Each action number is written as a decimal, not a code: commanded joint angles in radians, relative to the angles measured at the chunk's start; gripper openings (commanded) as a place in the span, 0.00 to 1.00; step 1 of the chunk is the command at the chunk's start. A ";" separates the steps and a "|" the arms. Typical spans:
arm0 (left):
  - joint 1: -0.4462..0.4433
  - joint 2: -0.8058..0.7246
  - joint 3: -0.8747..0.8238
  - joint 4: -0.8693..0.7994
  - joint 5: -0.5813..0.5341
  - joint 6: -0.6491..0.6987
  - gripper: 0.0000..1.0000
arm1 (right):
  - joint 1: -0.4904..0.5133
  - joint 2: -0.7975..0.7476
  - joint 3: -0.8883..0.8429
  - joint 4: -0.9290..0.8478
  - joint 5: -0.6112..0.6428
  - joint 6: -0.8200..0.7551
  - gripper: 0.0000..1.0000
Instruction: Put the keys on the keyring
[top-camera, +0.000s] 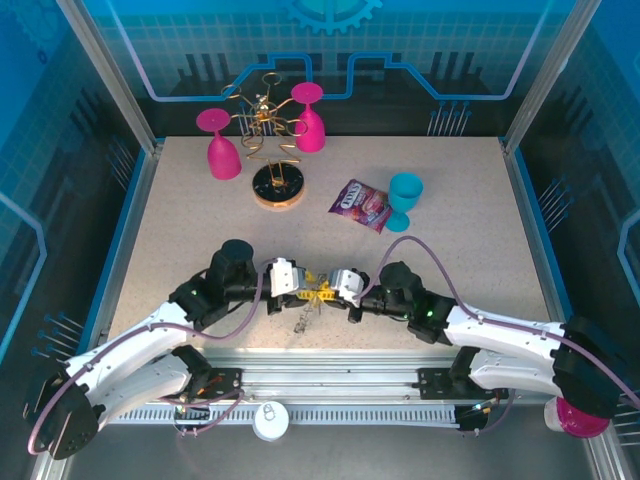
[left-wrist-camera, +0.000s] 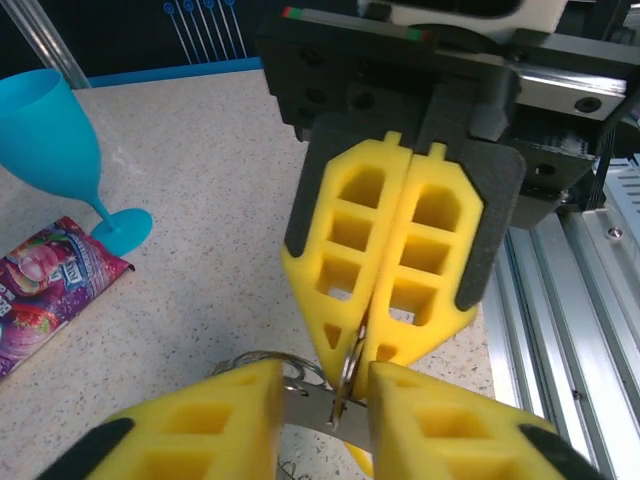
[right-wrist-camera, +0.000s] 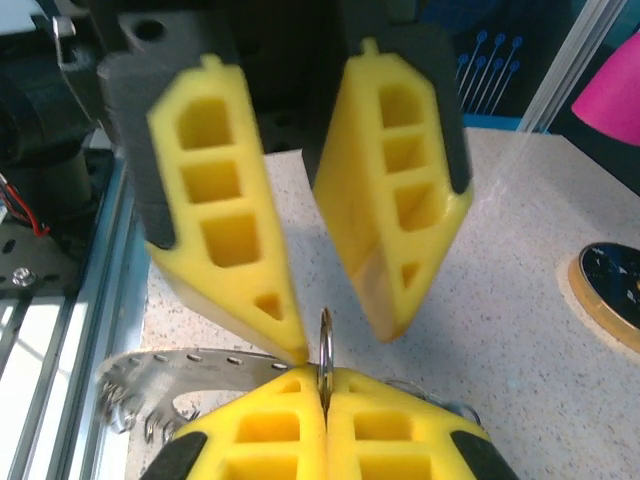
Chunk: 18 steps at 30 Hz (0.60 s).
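The keyring (right-wrist-camera: 170, 365) is a flat grey metal ring with small holes and wire loops along its rim, held up near the table's front edge. My right gripper (right-wrist-camera: 323, 375) is shut on a small wire loop (right-wrist-camera: 325, 325) at the keyring's rim. It also shows from the left wrist (left-wrist-camera: 355, 350). My left gripper (left-wrist-camera: 325, 385) is open around the keyring's flat band (left-wrist-camera: 315, 410); seen from the right wrist (right-wrist-camera: 342, 335), one finger (right-wrist-camera: 285, 325) touches the band and the other stands apart. From above, the left gripper (top-camera: 306, 288) and right gripper (top-camera: 330, 292) meet tip to tip. The keys are hidden.
A blue goblet (top-camera: 405, 195) and a purple snack packet (top-camera: 360, 205) lie behind the grippers. Two pink goblets (top-camera: 220, 140) flank a gold wire stand on a round wooden-rimmed base (top-camera: 277, 185) at the back. The metal front rail (left-wrist-camera: 580, 300) runs close by.
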 joint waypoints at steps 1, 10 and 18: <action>-0.007 -0.016 0.025 -0.040 0.001 0.050 0.34 | -0.009 -0.025 0.092 -0.156 0.013 -0.082 0.00; -0.006 -0.004 0.091 -0.170 -0.015 0.140 0.23 | 0.001 0.020 0.284 -0.492 0.017 -0.239 0.00; -0.006 -0.010 0.081 -0.134 0.029 0.113 0.17 | 0.020 0.066 0.360 -0.573 0.022 -0.301 0.00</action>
